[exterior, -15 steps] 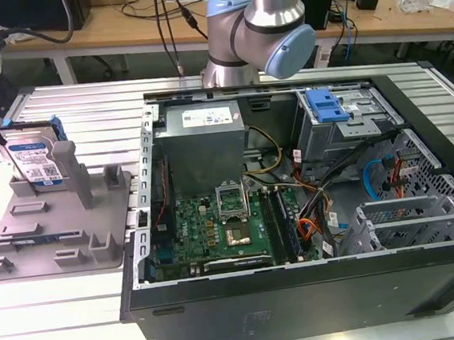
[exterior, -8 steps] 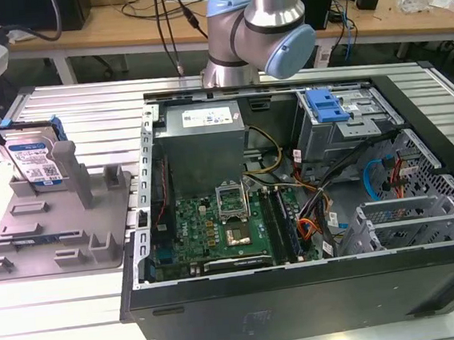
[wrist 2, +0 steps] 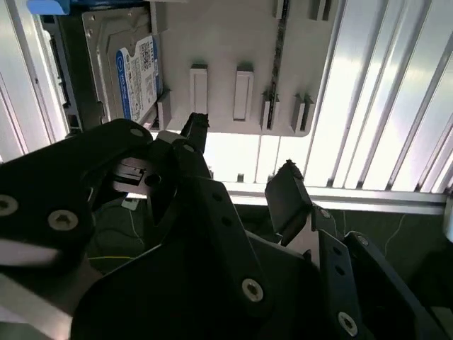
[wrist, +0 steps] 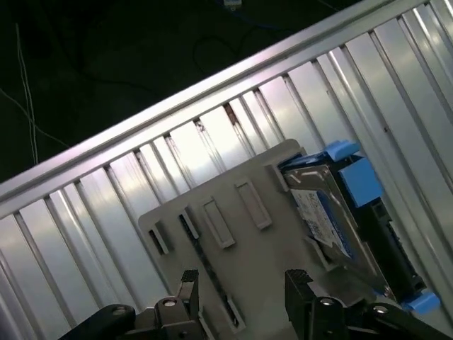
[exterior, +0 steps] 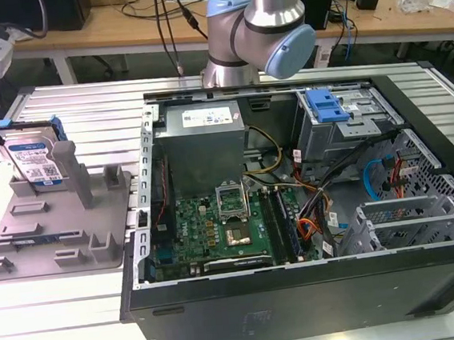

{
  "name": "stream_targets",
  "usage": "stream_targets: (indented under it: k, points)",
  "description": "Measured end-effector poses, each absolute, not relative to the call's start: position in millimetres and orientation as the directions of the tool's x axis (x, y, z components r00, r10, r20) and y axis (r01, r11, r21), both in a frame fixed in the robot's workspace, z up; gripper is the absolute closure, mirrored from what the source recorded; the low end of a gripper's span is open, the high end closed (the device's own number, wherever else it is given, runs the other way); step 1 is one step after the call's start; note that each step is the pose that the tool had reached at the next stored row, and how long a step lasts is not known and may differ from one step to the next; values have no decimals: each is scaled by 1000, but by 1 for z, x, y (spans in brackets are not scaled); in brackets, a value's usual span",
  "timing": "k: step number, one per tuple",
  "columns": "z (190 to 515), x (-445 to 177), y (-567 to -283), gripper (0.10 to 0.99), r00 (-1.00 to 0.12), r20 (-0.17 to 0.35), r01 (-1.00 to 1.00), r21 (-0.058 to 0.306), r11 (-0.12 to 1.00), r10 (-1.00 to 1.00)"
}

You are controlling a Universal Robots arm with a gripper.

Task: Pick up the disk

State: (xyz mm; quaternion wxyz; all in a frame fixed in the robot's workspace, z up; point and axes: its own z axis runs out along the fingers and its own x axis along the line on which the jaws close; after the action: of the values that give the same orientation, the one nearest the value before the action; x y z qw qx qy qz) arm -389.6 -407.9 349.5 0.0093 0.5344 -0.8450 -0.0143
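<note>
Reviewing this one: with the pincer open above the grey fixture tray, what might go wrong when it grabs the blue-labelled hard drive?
1. The silver-grey rectangular hard drive with the blue-and-white label stands on edge, tilted, next to a grey upright plastic post. A glancing finger may topple it or strike the post.
2. In the first wrist view the black pincer is open over the slots of the flat grey plastic fixture tray, beside the drive. Closing there would likely catch nothing.

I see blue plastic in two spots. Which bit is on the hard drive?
The blue at the exterior view's left: rails on the disk, standing in the grey tray. The other, the blue latch, sits inside the computer case.
</note>
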Motion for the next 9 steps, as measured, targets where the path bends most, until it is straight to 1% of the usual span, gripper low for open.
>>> stream_targets:
  k: [9]
  points:
    - [347,-390,-408,486,-248,1,-968,26,248,-969]
